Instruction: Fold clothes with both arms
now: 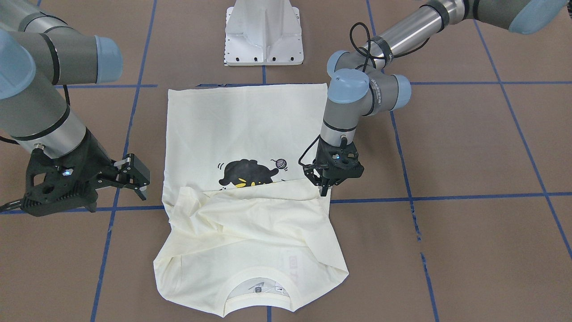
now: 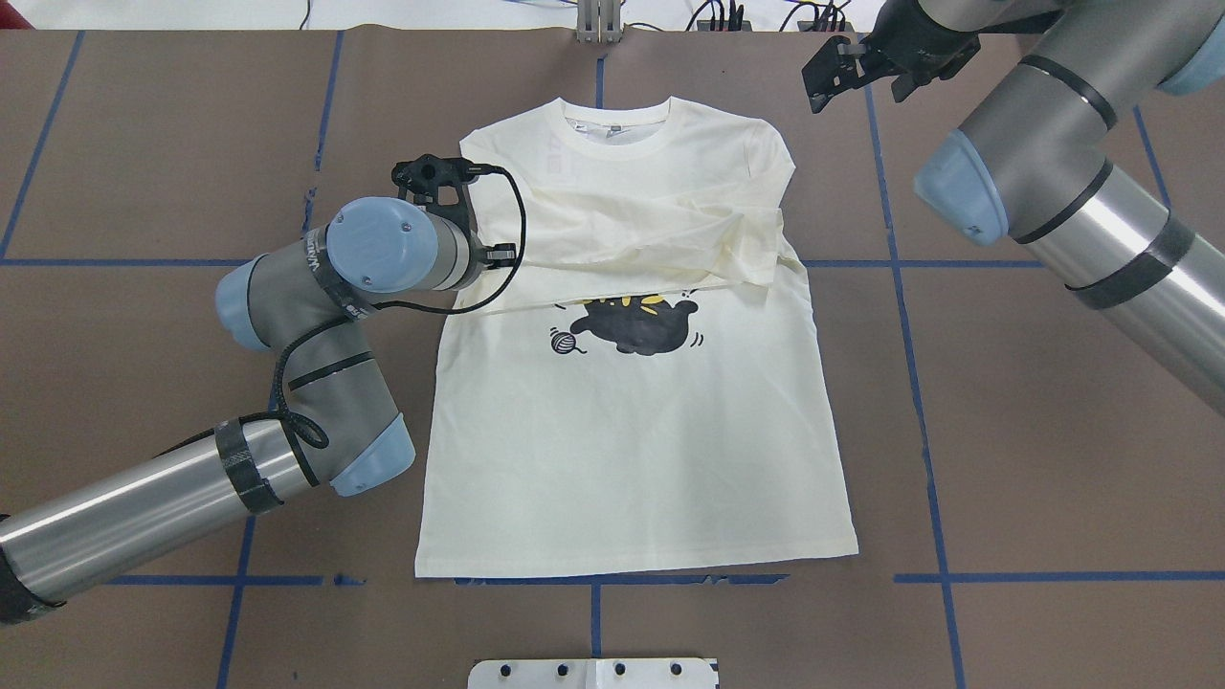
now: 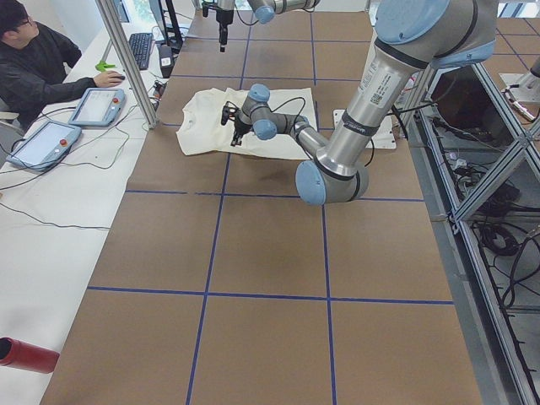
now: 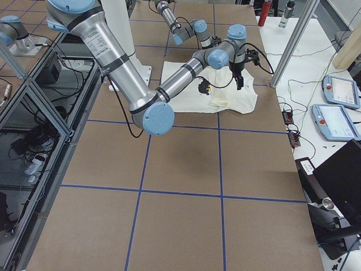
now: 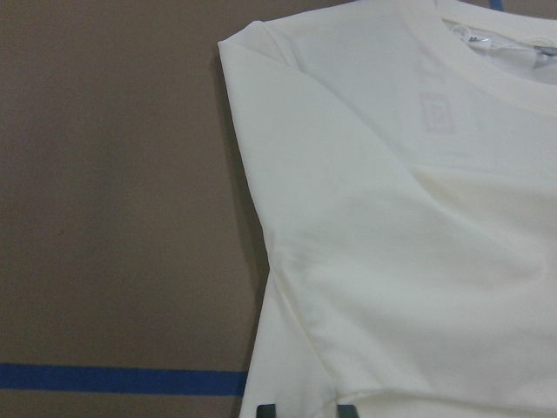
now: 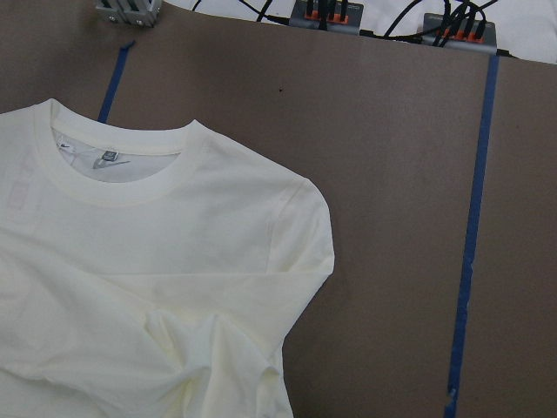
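one wide brown table, marked into squares by blue tape, fills the scene. two grey arms reach over it: the left arm bends low over the shirt's left side, and the right arm stretches high toward the far right. a cream shirt lies flat and face up in the middle, hem near the robot, collar at the far end. both sleeves are folded across the chest in a rumpled band that hides the top of the black cat print.

the left gripper slants down at the shirt's left edge, right where the sleeve band ends. its tips sit at the cloth, but i cannot tell whether they pinch it. the right gripper hangs above bare table off the shirt's right side, fingers apart, holding nothing.

the next fold probably needs both sides lifted together. for a clean result, the right gripper should take the matching spot on the right edge, each pinch should catch sleeve and body together, and both should rise evenly so the band does not slip.
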{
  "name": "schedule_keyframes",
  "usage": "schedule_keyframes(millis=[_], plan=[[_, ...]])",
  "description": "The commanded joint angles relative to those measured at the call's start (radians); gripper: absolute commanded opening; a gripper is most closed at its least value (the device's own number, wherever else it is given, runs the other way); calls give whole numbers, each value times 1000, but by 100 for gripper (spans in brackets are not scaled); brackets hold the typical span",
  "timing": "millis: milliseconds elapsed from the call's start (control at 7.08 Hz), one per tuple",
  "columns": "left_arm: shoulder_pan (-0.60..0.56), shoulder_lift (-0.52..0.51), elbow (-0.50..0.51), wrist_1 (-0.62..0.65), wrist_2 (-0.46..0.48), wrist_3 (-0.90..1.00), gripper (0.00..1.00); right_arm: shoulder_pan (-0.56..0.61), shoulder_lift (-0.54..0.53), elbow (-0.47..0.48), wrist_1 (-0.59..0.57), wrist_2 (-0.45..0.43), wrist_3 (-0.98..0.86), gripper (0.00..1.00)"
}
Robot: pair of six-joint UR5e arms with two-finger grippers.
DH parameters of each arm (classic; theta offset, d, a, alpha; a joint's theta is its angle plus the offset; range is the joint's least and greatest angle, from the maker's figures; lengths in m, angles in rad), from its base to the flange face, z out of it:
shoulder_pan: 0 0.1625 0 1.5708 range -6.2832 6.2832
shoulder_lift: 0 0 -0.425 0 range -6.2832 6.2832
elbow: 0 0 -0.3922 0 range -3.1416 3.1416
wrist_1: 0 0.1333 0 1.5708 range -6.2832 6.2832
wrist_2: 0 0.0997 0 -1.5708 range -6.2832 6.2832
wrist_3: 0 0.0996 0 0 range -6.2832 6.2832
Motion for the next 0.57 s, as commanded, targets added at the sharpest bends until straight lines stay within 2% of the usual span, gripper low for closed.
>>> schedule_keyframes(millis=[0, 141, 283, 424], plan=[[0, 2, 2, 0, 8, 13, 9, 0, -2, 4, 0, -3, 3, 100], [0, 1, 2, 2, 8, 15, 0, 0, -2, 4, 0, -4, 3, 100], [0, -1, -2, 2, 9, 15, 15, 0, -2, 4, 0, -4, 3, 100], [0, -3, -3, 3, 26, 54, 68, 0, -2, 4, 0, -4, 4, 100]])
